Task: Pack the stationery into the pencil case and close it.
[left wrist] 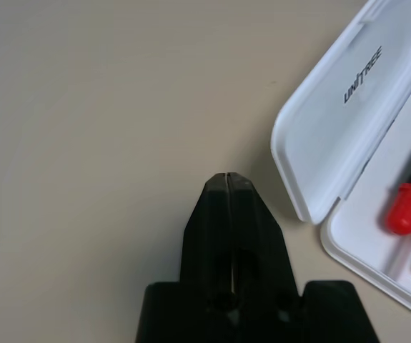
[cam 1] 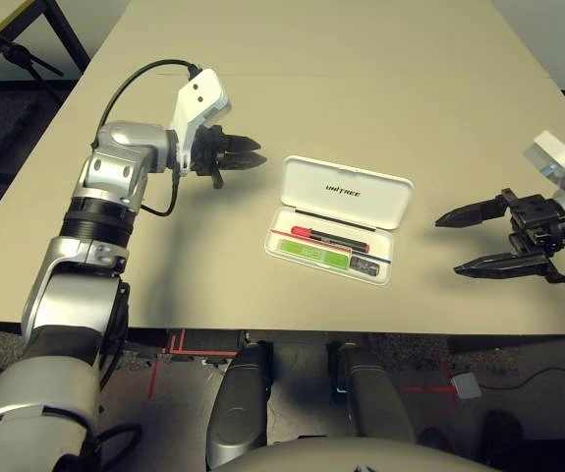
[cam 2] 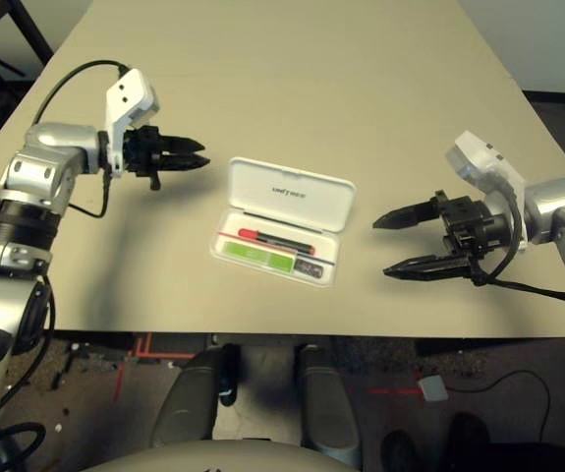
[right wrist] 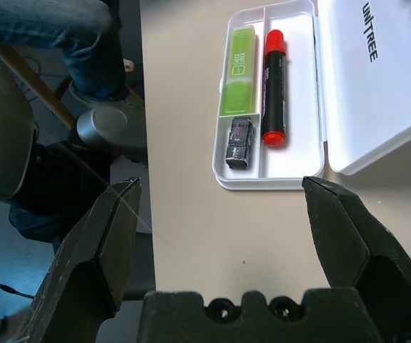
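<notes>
While left hand (cam 1: 248,154) pinches shut, right hand (cam 1: 471,241) gapes.

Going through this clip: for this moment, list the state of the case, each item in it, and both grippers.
pencil case: open, lid leaning back at an angle.
red marker: lying in the case's tray.
light green bar: in the tray, beside the marker.
small black object: in the tray, at the bar's end.
left gripper: shut, empty, beside the lid.
right gripper: open, empty.
</notes>
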`<state>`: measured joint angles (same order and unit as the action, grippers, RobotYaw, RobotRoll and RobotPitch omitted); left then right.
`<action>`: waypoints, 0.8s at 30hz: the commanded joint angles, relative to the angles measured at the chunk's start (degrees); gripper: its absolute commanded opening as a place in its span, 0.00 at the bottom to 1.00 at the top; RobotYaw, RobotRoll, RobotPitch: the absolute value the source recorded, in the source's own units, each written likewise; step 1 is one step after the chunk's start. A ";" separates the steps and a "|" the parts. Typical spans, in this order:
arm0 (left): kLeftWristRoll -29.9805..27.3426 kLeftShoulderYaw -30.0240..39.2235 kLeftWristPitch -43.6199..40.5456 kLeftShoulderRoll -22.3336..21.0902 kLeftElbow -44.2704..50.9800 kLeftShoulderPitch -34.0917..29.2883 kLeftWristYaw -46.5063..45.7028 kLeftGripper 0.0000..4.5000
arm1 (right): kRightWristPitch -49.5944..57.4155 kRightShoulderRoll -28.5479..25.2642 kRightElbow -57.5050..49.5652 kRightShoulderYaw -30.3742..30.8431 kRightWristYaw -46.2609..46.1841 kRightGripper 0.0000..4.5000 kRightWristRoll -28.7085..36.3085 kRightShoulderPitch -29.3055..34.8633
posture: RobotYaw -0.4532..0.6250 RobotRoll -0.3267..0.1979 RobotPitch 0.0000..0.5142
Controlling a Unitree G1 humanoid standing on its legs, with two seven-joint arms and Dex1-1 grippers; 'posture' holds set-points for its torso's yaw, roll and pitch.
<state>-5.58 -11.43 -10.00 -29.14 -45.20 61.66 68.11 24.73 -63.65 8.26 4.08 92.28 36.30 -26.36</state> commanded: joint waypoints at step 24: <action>6.72 -4.05 14.06 5.99 -8.37 6.60 23.38 0.01 | 3.40 0.28 -3.64 -5.66 0.22 1.00 1.15 4.49 | 0.46 0.62 0.40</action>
<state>0.91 -14.50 4.60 -22.96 -55.92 69.87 89.80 27.83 -63.31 4.89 -0.83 92.29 36.90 -21.89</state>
